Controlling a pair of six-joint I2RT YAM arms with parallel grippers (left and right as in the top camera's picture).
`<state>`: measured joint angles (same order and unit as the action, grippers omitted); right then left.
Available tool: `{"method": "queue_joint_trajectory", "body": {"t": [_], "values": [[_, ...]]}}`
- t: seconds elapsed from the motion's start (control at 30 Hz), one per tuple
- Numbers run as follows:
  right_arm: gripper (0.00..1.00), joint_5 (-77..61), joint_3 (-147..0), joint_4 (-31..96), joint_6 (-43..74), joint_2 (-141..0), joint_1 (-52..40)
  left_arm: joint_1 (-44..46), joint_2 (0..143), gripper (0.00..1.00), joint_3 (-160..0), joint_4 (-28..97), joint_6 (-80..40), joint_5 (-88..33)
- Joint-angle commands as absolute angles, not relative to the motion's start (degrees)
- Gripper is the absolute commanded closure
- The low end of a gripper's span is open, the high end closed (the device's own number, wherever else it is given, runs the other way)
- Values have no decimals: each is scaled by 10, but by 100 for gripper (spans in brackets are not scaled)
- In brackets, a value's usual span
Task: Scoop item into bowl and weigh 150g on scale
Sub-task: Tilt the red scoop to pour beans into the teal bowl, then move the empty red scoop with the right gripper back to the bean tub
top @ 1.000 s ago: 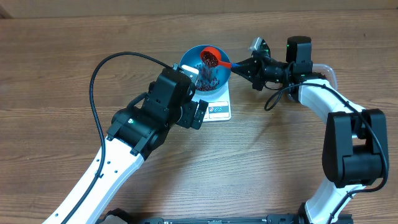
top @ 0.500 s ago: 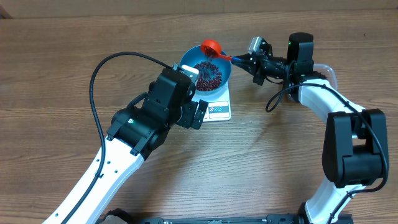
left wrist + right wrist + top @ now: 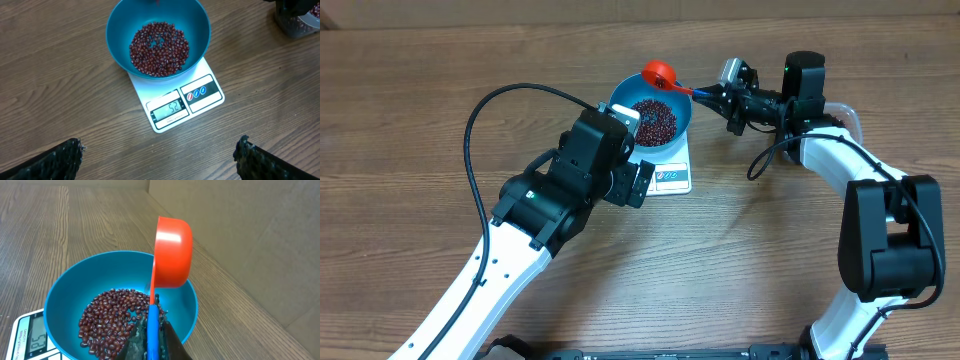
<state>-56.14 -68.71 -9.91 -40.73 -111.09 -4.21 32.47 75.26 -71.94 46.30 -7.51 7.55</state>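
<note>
The right claw [image 3: 150, 342] is clamped on the thin blue handle of a scoop [image 3: 172, 250], fingers pressed together around it. Straight out from the fingertips the handle ends in the red cup, which is turned on its side with its mouth facing the claw's left. Just below and ahead of the fingers sits the bowl [image 3: 67, 290], bright blue. The cup hangs above the far part of its rim and touches nothing. A loose layer of dark red beans [image 3: 112, 317] covers the bottom of the bowl under the claw. Down to the left, the corner of the white scale [image 3: 22, 330] shows from beneath the bowl with its display lit. Past the bowl the wooden surface [image 3: 30, 230] runs on to a brown wall.

The left claw [image 3: 160, 162] has its fingers spread as wide apart as they go, gripping nothing, and hovers above the bare surface. Nearest ahead of it is the scale's display edge, the grey window reading 52, with a small panel of buttons beside it to the right. Beyond that the bowl stands on the scale's platform, and the beans are heaped in its middle. Farthest off, ahead and well to the right, a clear tub [image 3: 297, 25] with more beans in it stands on the surface beneath the right arm.
</note>
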Motion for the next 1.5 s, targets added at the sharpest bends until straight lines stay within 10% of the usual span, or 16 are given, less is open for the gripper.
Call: {"method": "queue_joint_trajectory", "body": {"t": [0.0, 0.9, 1.47], "values": [[96, -566, -686, -109, -410, -1112, -41, 322, 746, 1, -729, 463, -73, 81], [96, -561, -686, -114, -353, -1094, -22, 322, 746, 1, -729, 463, -73, 81], [96, -366, -687, 118, -299, -876, 51, 322, 746, 1, -729, 463, -73, 81]]}}
